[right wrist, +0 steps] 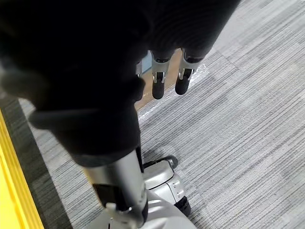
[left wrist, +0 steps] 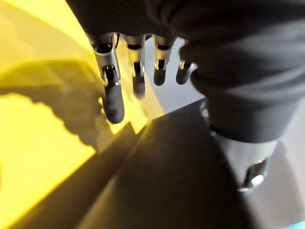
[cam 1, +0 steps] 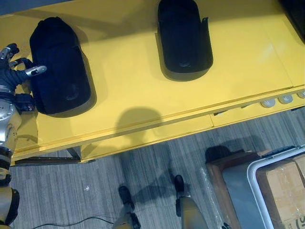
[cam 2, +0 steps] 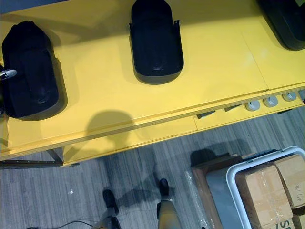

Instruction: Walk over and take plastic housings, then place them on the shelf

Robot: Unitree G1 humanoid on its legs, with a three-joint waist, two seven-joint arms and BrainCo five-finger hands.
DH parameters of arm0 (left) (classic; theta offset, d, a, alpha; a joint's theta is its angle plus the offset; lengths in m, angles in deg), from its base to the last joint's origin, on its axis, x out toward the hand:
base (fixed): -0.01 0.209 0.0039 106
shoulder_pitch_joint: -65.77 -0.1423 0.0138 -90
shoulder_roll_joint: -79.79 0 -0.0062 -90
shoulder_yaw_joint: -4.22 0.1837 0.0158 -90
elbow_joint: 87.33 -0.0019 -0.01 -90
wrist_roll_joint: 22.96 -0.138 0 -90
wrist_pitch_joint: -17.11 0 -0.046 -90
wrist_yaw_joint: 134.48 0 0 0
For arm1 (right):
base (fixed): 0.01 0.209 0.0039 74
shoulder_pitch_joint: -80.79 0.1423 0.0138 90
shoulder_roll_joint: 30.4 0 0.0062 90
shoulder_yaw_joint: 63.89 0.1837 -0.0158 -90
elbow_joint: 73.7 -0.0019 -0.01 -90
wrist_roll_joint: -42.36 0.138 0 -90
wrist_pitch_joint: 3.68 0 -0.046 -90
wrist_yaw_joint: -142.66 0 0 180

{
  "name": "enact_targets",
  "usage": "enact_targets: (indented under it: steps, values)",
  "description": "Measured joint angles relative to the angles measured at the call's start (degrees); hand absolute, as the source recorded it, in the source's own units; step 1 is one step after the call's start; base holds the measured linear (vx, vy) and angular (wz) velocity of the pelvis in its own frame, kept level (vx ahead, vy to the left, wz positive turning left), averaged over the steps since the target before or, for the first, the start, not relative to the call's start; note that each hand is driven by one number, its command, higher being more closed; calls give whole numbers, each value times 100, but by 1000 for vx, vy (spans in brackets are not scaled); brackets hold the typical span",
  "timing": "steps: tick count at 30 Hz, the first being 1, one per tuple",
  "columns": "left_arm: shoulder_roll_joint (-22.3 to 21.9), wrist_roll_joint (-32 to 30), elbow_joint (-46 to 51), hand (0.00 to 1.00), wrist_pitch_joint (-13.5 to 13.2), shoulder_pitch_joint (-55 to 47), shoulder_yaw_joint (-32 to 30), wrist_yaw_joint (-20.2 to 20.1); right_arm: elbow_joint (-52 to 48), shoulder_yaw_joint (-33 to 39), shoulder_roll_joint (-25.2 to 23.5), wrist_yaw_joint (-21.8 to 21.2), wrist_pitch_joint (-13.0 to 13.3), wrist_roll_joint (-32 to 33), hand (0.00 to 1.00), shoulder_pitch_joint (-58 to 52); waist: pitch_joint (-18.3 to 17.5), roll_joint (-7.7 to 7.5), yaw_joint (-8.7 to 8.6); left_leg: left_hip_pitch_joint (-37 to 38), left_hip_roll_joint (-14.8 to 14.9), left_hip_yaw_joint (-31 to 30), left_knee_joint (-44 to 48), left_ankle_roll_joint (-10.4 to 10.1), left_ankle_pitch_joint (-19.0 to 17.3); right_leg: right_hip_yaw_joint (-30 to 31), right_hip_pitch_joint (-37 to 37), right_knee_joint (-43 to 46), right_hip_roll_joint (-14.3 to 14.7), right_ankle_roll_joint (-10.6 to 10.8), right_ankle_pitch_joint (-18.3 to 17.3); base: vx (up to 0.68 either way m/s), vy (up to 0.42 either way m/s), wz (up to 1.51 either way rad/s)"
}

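Two black plastic housings lie on the yellow shelf top [cam 1: 133, 90], one at the left [cam 1: 59, 67] and one in the middle [cam 1: 183, 38]. A third housing [cam 2: 286, 21] shows at the far right corner. My left hand [cam 1: 13, 74] is held high over the left housing's left side, its thumb showing over the housing's edge. In the left wrist view its fingers [left wrist: 113, 102] hang straight over the yellow surface, beside a dark surface. My right hand [right wrist: 158, 86] hangs over the grey floor with straight fingers and holds nothing.
A white-rimmed bin [cam 2: 233, 179] with several cardboard boxes [cam 2: 264, 191] stands on the floor at the lower right, beside a brown frame [cam 1: 217, 176]. Small round silver parts [cam 2: 269, 101] sit along the shelf's lower front ledge. Grey carpet [cam 1: 95, 186] runs in front of the shelf.
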Motion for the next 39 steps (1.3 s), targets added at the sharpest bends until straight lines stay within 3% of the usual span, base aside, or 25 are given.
enact_targets:
  steps: [4, 8, 9, 10, 14, 18, 20, 22, 29, 34, 39]
  values:
    - [-815, -665, 866, 0, -3, -84, -1057, 746, 234, 19, -35, -9, 1, 0, 0, -7, -6, -1, 6, 281, -5, -98, -69, -9, 6, -104, 274, 89, -16, 10, -144, -33, 9, 13]
    - [-1732, -1934, 2783, 0, -87, -769, -2276, 1778, 557, 390, -198, -28, 2, -13, 0, -31, -253, 44, 16, 554, -32, -179, -277, -24, 36, -194, 531, 73, -26, 38, -261, 19, 14, 11]
    - [-2054, -2308, 3281, 100, -112, -1063, -2464, 2009, 648, 522, -199, -47, 2, -39, 0, -41, -375, 73, 29, 660, -46, -187, -335, -26, 36, -212, 650, 17, -30, 37, -269, 84, 33, 6]
    - [-2224, -2494, 3507, 100, -127, -1209, -2533, 2106, 676, 601, -204, -63, 2, -51, 0, -52, -426, 93, 35, 727, -48, -196, -364, -26, 36, -233, 731, -30, -29, 36, -268, 98, 37, 13]
    - [-3658, -3519, 5082, 100, -217, -2445, -2466, 2405, 965, 1028, -224, -135, 11, -169, 0, -96, -934, 253, 39, 974, -65, -329, -463, -38, 26, -354, 1214, -350, -40, 35, -268, 97, 37, 21]
    - [-4886, -3568, 5923, 100, -577, -3815, -1215, 1892, 1083, 1252, -215, -161, 8, -245, 0, -113, -1163, 394, 65, 1064, -61, -441, -510, -85, -10, -472, 1448, -510, -38, 36, -268, 31, 23, 17]
    - [-5242, -3442, 5909, 100, -620, -4178, -651, 1519, 1083, 1287, -200, -180, 7, -301, 0, -111, -1178, 424, 53, 1044, -60, -436, -512, -94, -18, -450, 1421, -512, -35, 39, -269, -45, 19, -1]
    - [-5453, -3315, 5882, 100, -628, -4385, -243, 1211, 1084, 1276, -195, -180, 4, -335, 0, -111, -1181, 434, 7, 952, -43, -414, -513, -99, -21, -378, 1325, -540, -3, 37, -271, -82, 10, -8]
    - [-5646, -2778, 5291, 100, -633, -4409, -105, 909, 1110, 1103, -131, -173, -9, -338, 0, -111, -1106, 419, 4, 759, 2, -200, -511, -94, -7, -43, 1067, -721, 108, 67, -57, -14, 4, -17]
    - [-5653, -2671, 4992, 100, -610, -4199, -121, 876, 1099, 998, -134, -155, -10, -336, 0, -47, -960, 411, 15, 695, 6, -153, -509, -94, -7, 3, 985, -722, 117, 66, -56, 20, 1, -3]
    - [-5636, -2673, 4413, 100, -415, -3762, -393, 984, 1043, 882, -99, -125, -6, -329, 0, 14, -803, 389, 14, 631, 7, -115, -508, -93, -10, 49, 898, -716, 122, 66, -57, -1, 0, -3]
